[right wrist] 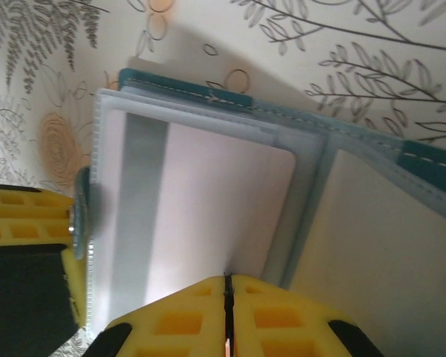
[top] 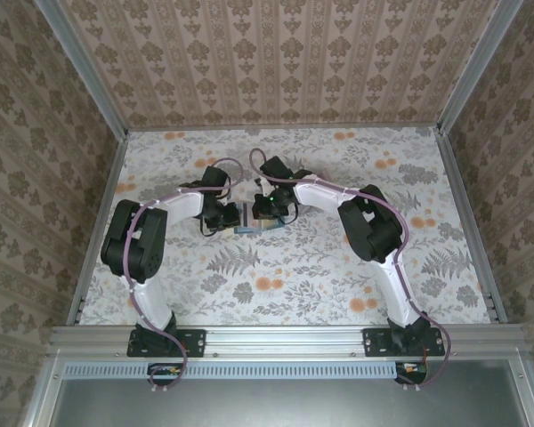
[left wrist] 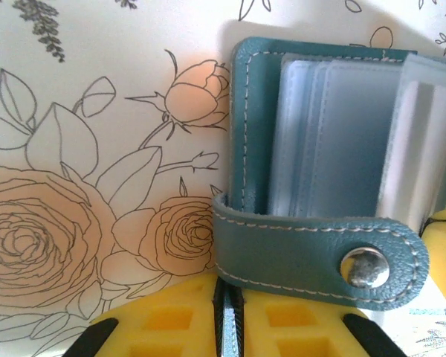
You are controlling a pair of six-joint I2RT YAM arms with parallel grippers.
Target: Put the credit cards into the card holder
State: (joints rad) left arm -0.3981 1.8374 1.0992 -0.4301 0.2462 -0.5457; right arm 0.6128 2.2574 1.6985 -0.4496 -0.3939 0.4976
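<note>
Left wrist: left jaws clamp stitched card holder (left wrist: 297, 256); right jaws clamp glossy card (right wrist: 208, 216).

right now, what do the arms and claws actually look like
The left arm and the right arm are both built of white and black segments, and a lilac cable runs along each. The left claw and the right claw have yellow pads moulded with a grid of square pockets and edged in black.

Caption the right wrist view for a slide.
Right gripper pinches a white card at the clear sleeves of the open teal holder on the floral table.
</note>
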